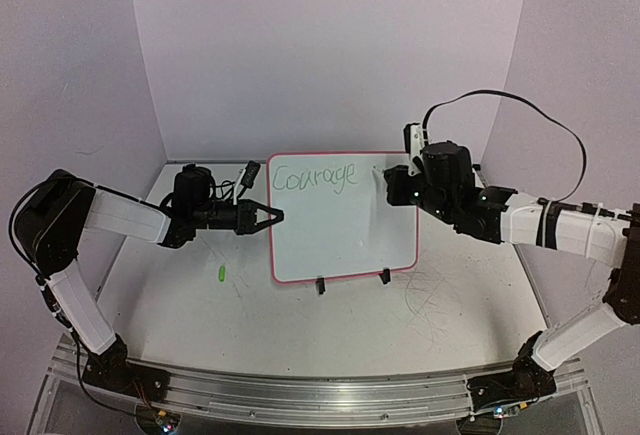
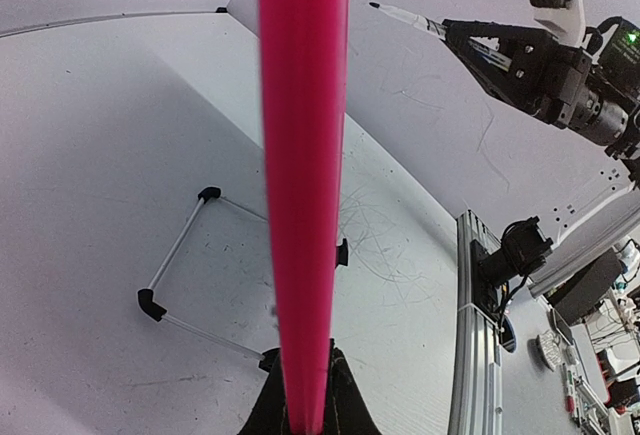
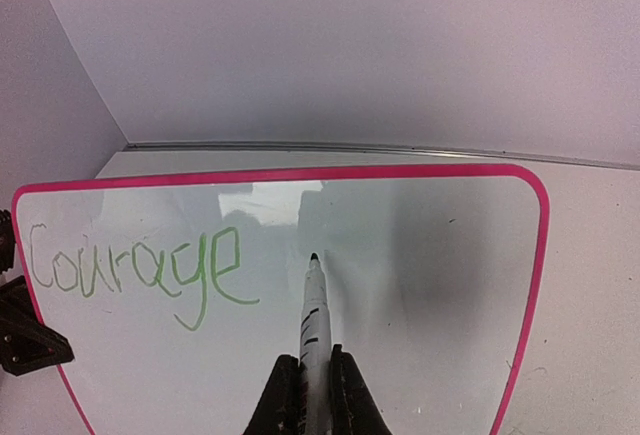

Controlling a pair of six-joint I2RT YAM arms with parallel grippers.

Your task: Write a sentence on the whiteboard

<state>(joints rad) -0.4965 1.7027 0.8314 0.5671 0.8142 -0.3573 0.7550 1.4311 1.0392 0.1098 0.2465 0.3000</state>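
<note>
As I scan from the left, my left gripper is clamped on the pink left rim of the whiteboard, which stands mid-tabletop. Its green writing reads "Courage". My right gripper pinches a marker, tip just right of that word.

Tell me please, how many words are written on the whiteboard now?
1. The green word "Courage" stands at the top left of the whiteboard. The rest is blank; the marker in the right pincer hides only a thin strip.
</note>
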